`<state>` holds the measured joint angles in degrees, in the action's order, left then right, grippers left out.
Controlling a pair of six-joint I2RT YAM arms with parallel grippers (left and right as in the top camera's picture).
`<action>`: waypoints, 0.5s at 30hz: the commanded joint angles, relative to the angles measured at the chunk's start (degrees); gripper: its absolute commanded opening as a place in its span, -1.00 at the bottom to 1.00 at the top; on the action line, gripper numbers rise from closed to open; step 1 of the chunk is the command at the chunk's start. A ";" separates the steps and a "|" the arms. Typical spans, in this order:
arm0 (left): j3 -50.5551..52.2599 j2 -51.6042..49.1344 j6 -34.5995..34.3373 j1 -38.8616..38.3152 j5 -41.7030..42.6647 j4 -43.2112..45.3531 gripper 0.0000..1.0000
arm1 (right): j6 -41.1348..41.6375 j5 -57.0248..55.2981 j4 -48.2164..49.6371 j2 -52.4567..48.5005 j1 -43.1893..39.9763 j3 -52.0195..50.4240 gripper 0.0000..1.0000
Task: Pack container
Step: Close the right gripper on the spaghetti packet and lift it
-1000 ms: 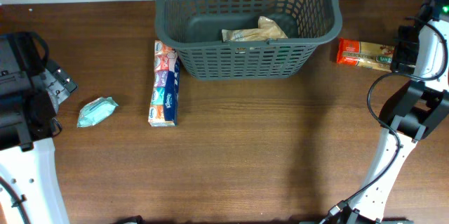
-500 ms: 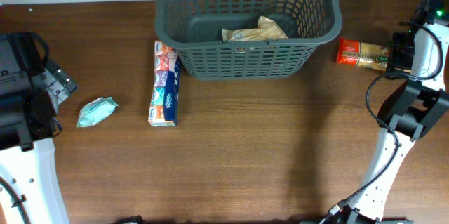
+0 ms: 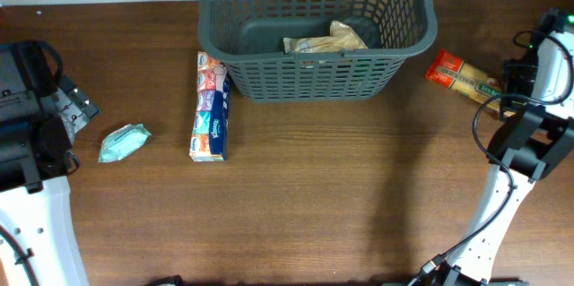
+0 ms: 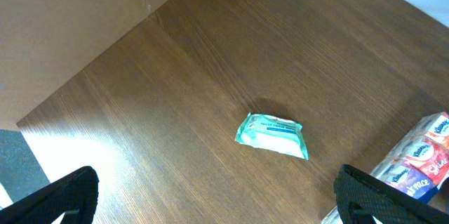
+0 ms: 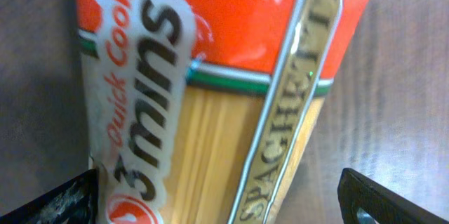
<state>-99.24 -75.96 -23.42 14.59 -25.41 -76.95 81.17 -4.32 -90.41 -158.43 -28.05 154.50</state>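
The dark grey container [image 3: 314, 75] stands at the back middle with a beige bag [image 3: 325, 39] on its floor. An orange spaghetti packet [image 3: 462, 75] lies tilted on the table to its right and fills the right wrist view [image 5: 210, 76]. My right gripper [image 3: 509, 89] [image 5: 224, 203] is open and low around the packet's near end: one finger touches it, the other stands apart. My left gripper [image 3: 76, 107] [image 4: 217, 203] is open and empty above the table, near a teal wipes packet [image 3: 124, 143] [image 4: 272, 134].
A long pack of tissues [image 3: 211, 107] [image 4: 421, 164] lies on the table by the container's left front corner. A light wall or board edge runs along the table's back.
The spaghetti packet has turned from level to tilted, its right end now nearer the front. My right gripper moved slightly forward with it. The left arm has not moved.
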 commanded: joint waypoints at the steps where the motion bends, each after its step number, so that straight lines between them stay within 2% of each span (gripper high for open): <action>1: -0.76 0.22 -0.33 0.26 0.37 0.13 0.99 | -0.59 1.20 -1.75 -2.36 -2.36 -1.29 0.98; 12: -0.76 0.22 -0.33 0.26 0.37 0.13 0.99 | -0.59 2.16 0.35 -2.36 -0.35 -1.29 1.00; 13: -0.76 0.22 -0.33 0.26 0.37 0.13 0.99 | -0.57 2.16 0.70 -2.36 -0.04 -1.29 0.68; 14: -0.76 0.22 -0.33 0.26 0.37 0.13 0.99 | -0.55 2.14 1.11 -2.36 0.22 -1.29 0.45; 15: -0.76 0.22 -0.33 0.26 0.37 0.13 0.99 | -0.55 2.12 1.46 -2.36 0.39 -1.29 0.30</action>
<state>-99.24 -75.96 -23.42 14.59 -25.43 -76.95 80.66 -1.69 -88.60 -158.54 -29.06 154.54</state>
